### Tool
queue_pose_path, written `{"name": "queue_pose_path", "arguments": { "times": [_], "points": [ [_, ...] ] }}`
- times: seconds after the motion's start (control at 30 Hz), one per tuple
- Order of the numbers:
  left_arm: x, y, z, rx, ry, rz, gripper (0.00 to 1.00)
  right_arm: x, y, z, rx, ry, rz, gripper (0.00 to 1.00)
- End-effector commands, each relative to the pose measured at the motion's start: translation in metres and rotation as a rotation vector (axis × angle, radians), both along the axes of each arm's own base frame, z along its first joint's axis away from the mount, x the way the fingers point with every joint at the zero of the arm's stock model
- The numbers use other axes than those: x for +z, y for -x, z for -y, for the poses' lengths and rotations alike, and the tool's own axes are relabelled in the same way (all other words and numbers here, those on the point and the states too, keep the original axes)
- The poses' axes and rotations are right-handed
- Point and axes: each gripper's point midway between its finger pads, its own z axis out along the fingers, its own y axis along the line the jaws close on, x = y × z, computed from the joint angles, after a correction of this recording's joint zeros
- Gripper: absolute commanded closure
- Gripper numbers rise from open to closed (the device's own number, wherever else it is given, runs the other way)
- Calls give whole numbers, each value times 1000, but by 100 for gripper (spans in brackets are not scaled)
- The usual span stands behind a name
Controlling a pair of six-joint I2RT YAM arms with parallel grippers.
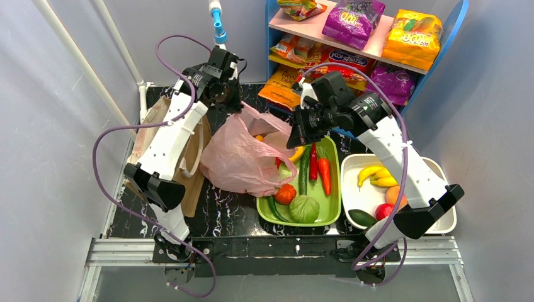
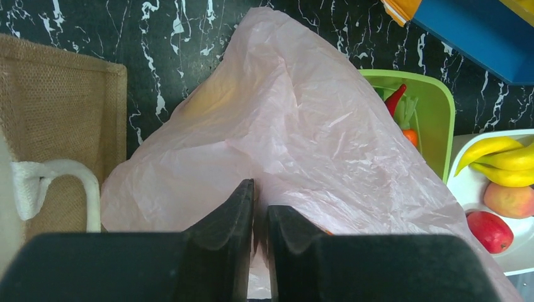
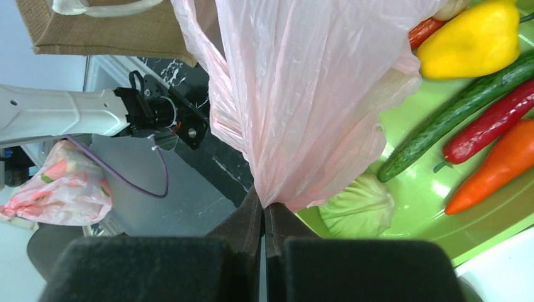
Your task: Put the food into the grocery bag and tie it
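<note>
The pink grocery bag [image 1: 242,157] lies mid-table, its mouth held up between both grippers. My left gripper [image 1: 228,100] is shut on the bag's far edge; in the left wrist view its fingertips [image 2: 260,195] pinch pink plastic [image 2: 302,126]. My right gripper [image 1: 298,137] is shut on the bag's right edge; in the right wrist view [image 3: 264,202] the plastic [image 3: 302,94] hangs from it. A yellowish thing [image 1: 259,137] shows inside the bag. A cucumber [image 1: 304,171], carrot [image 1: 325,175], tomato [image 1: 285,194] and cabbage [image 1: 304,209] lie in the green tray [image 1: 335,189].
A brown bag [image 1: 200,148] lies left of the pink bag under my left arm. A white tray [image 1: 436,166] at right holds bananas [image 1: 373,175] and other fruit. A blue shelf [image 1: 371,47] of snack packets stands at the back.
</note>
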Motion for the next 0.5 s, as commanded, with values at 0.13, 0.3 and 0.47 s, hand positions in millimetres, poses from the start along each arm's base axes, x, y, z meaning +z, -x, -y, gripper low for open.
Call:
{"name": "queue_pose_path", "arguments": {
  "times": [0.13, 0.3, 0.47],
  "points": [
    [28, 54, -7, -130, 100, -26, 40, 2, 15, -2, 37, -28, -47, 99],
    [30, 102, -10, -196, 170, -93, 2, -11, 14, 7, 44, 32, -33, 99],
    [50, 152, 1, -306, 314, -101, 2, -32, 18, 17, 60, 94, -41, 99]
  ]
}}
